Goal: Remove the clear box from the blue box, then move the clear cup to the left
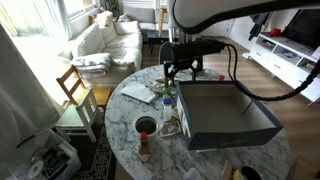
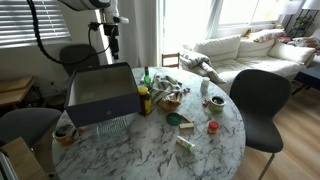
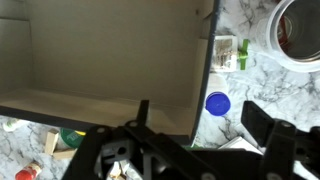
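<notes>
Wrist view: end effector [image 3: 195, 122] released, empty, over blue box [image 3: 100, 50] wall; clear box not discernible inside so apparently removed, and in an exterior view clear cup [image 1: 146, 125] sits on table [image 1: 205, 160] at 9 o'clock of the box, its leftward move apparently pending.

Blue box [image 1: 235, 135]: large, shallow, slate-grey, open-topped, paler inside. Clear cup [image 1: 146, 125]: round, pale-rimmed, upright, near box, not touching.

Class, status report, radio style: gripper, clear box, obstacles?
Gripper open, empty, over blue box wall. Clear box visible outside blue box. Blue-capped bottle beside wall.
</notes>
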